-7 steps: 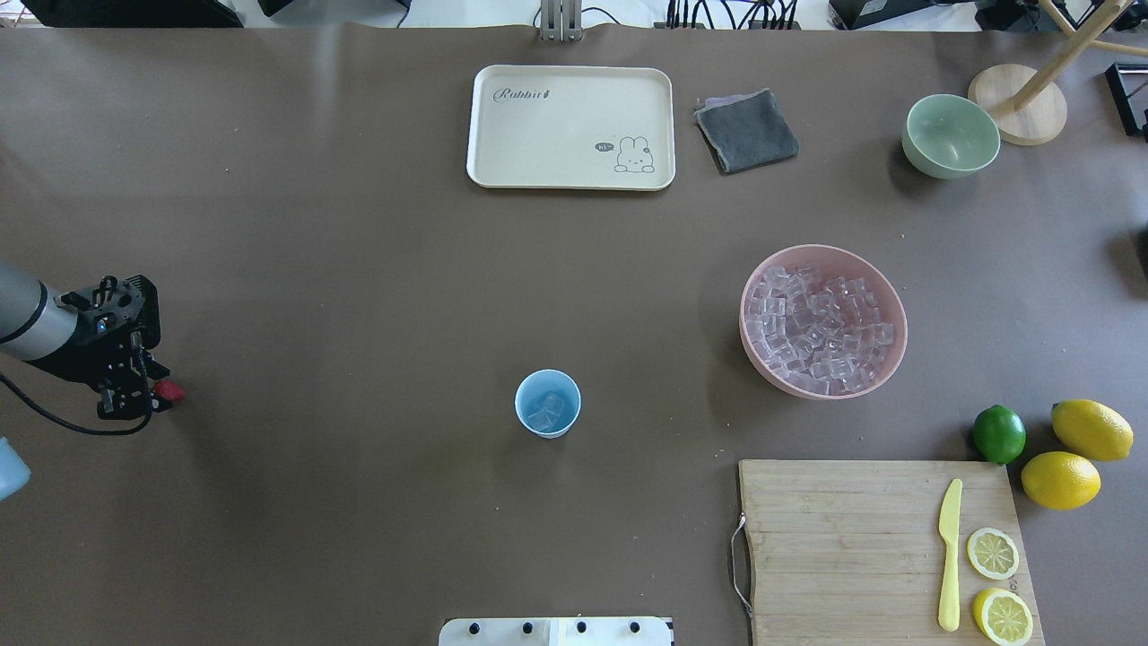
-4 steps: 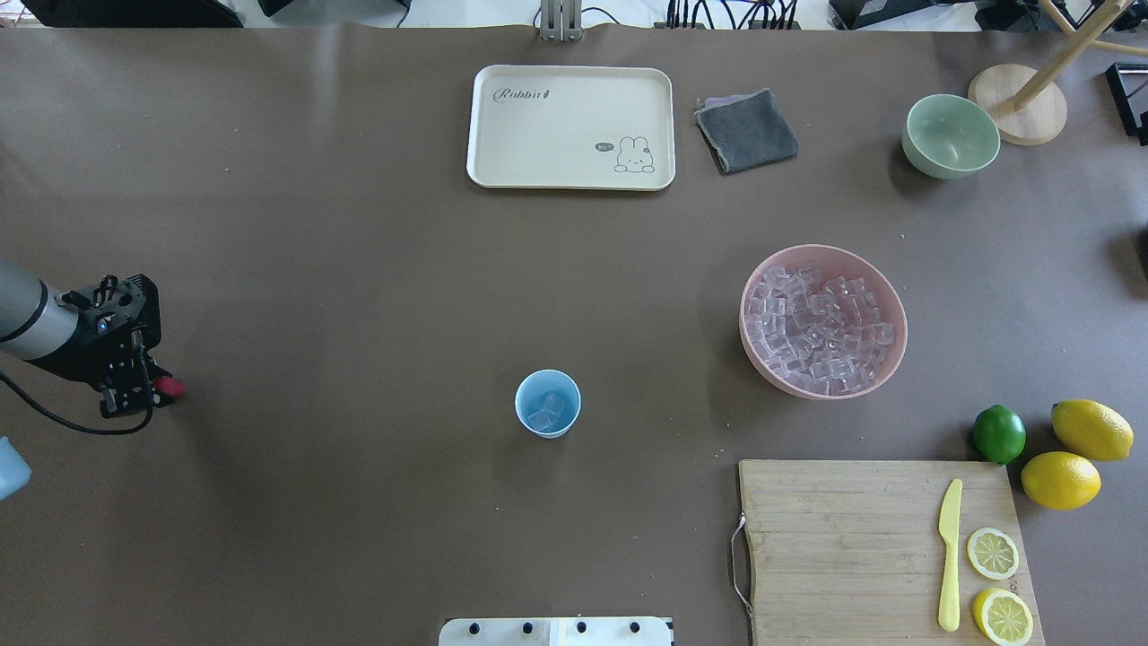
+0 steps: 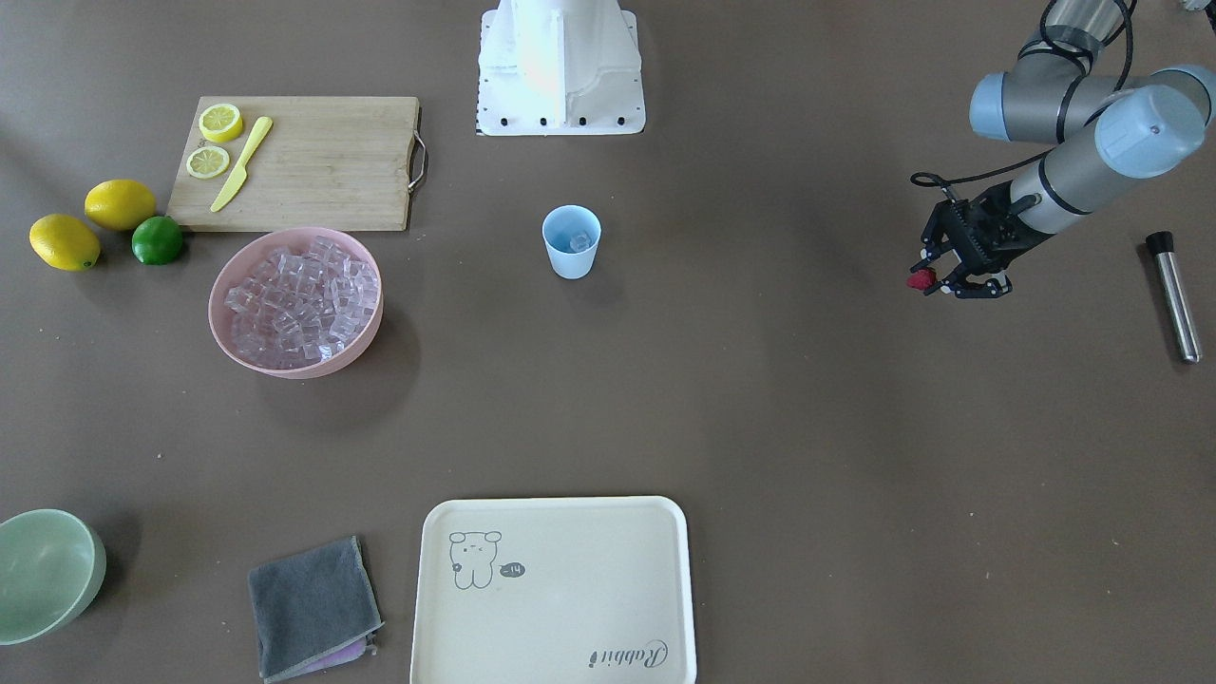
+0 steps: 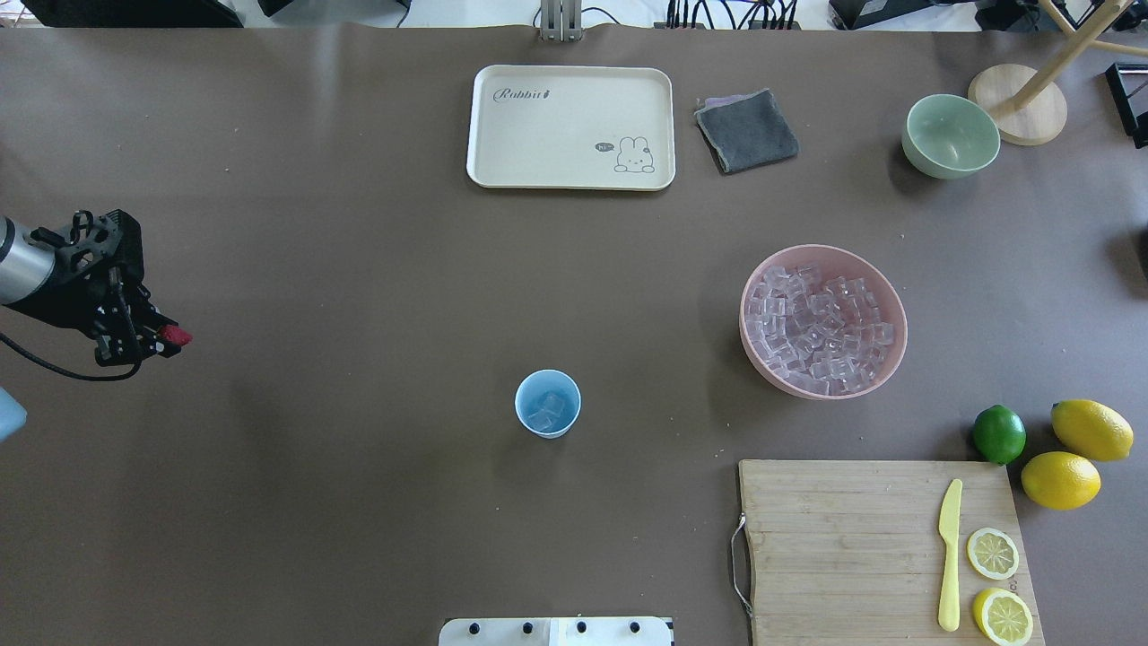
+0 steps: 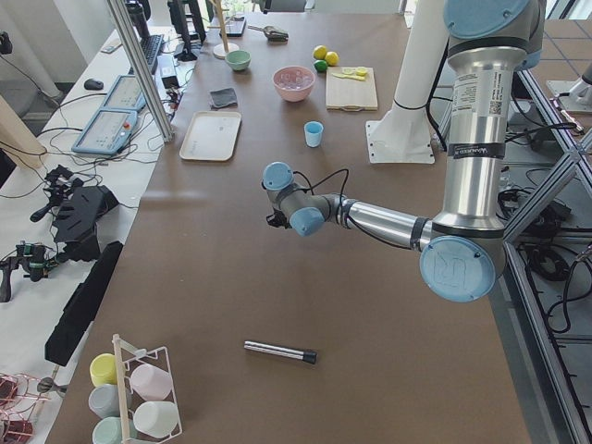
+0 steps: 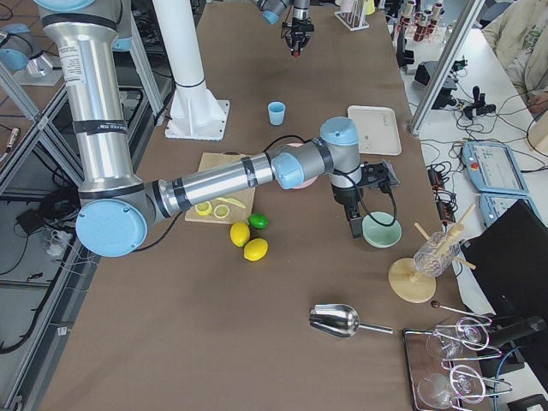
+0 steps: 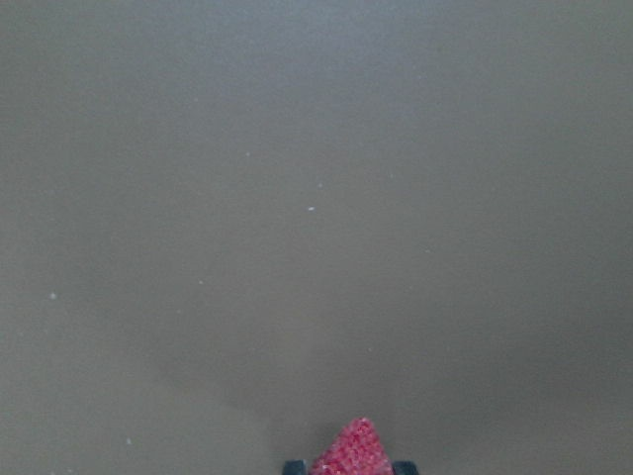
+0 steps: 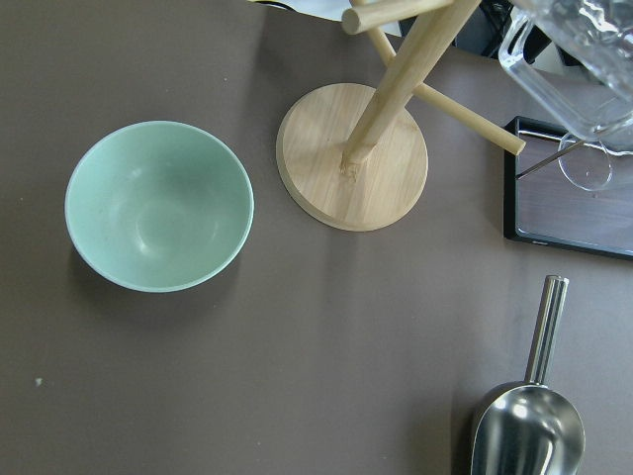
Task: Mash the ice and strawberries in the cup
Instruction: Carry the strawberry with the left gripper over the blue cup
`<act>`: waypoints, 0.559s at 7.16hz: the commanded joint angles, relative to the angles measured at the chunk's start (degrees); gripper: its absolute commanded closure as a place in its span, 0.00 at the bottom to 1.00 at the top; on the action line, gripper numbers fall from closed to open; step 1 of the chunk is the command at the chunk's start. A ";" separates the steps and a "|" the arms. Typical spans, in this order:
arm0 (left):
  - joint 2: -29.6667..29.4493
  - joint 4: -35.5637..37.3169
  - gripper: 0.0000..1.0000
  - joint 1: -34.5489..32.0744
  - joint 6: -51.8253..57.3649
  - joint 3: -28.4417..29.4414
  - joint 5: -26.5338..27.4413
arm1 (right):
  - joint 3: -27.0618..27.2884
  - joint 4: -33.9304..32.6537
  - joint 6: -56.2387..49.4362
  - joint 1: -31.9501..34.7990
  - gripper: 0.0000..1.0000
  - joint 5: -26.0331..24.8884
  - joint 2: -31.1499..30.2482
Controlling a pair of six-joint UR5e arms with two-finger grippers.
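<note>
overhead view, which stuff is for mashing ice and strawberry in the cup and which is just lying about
Job: blue cup, ice cubes in it, strawberry held in left tool, pink bowl of more cubes.
Lying about: tray, grey cloth, green bowl, lime, lemons, cutting board, yellow knife.

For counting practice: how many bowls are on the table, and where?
2. The pink bowl, full of ice, sits mid-table on the robot's right; the pale green bowl stands empty at the far right, beside the wooden stand. None seems hidden.

Strawberry (image 7: pixel 354 447) cut off by the left wrist view's bottom edge — fingertips (image 7: pixel 295 466) of the left tool (image 7: pixel 346 469) mere slivers there.
</note>
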 commanded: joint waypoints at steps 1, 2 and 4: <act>-6.27 0.42 1.00 -3.91 -4.39 -0.36 -4.93 | 0.06 0.05 -0.04 0.00 0.00 2.51 0.01; -8.13 -0.18 1.00 -4.10 -9.47 -1.06 -6.45 | 0.06 0.05 -0.04 0.00 0.00 2.70 0.01; -11.72 -0.19 1.00 -3.49 -17.83 -4.14 -7.08 | 0.06 0.05 -0.30 -0.26 0.00 2.70 0.28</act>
